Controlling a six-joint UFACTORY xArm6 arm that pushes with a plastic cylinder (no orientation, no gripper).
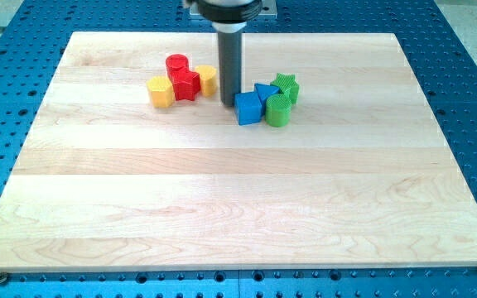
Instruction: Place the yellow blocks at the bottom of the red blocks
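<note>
A red cylinder (176, 64) and a red star-shaped block (186, 84) sit near the view's top of the wooden board (222, 199). A yellow block (161, 92) touches the red star's left side. A second yellow block (208, 79) sits at the star's right. My tip (229, 103) rests on the board just right of that yellow block and just left of a blue cube (248, 108). The rod rises straight up out of the view's top.
A blue triangular block (265, 91) sits behind the blue cube. A green cylinder (277, 110) and a green star (286, 85) stand at their right. A blue perforated table (462, 99) surrounds the board.
</note>
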